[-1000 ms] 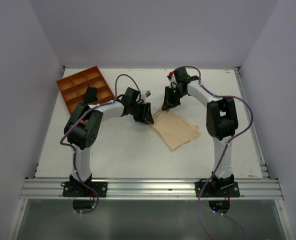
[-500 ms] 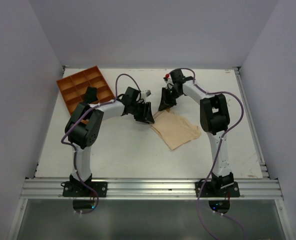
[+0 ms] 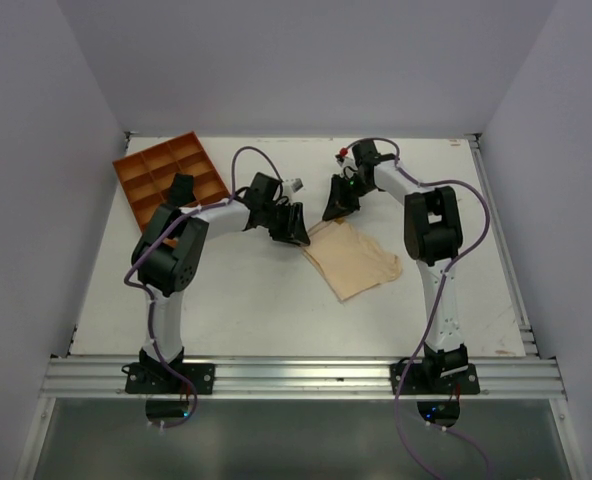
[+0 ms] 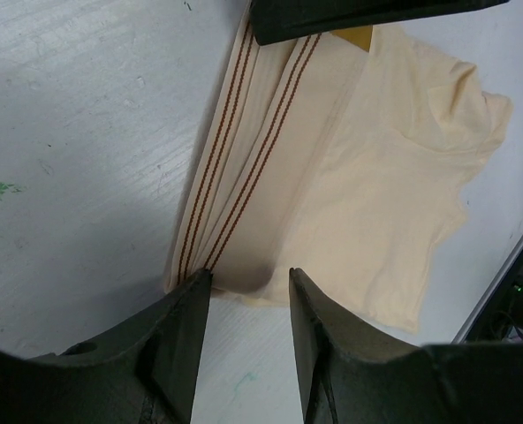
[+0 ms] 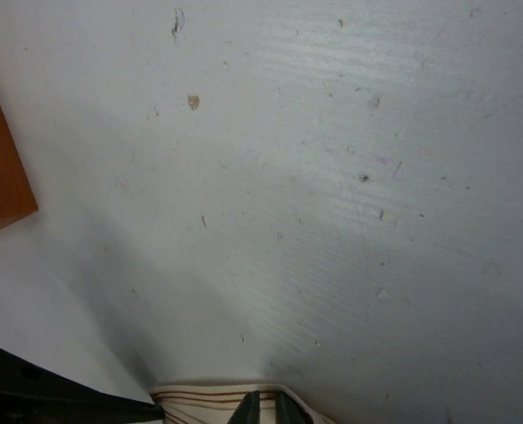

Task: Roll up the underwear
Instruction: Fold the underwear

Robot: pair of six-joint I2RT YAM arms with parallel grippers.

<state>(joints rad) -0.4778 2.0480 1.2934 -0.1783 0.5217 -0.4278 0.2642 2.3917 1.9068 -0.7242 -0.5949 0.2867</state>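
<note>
Your right gripper [image 5: 265,405] is pinching the underwear [image 3: 351,258] at its 12 o'clock edge, jaws narrow; your left gripper [image 4: 248,278] is sitting half-wide at the 10 o'clock corner, holding nothing.

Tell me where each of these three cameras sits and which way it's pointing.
Top external: above and behind the bases, looking down at the table; shows both arms, left gripper, right gripper, underwear, tray.
Left wrist: on the left arm, low, looking along the underwear; own fingers at the bottom, right gripper at top.
Right wrist: on the right arm, facing bare table; own fingertips at the bottom edge, tray corner left.
Shared: all three show the underwear.
</note>
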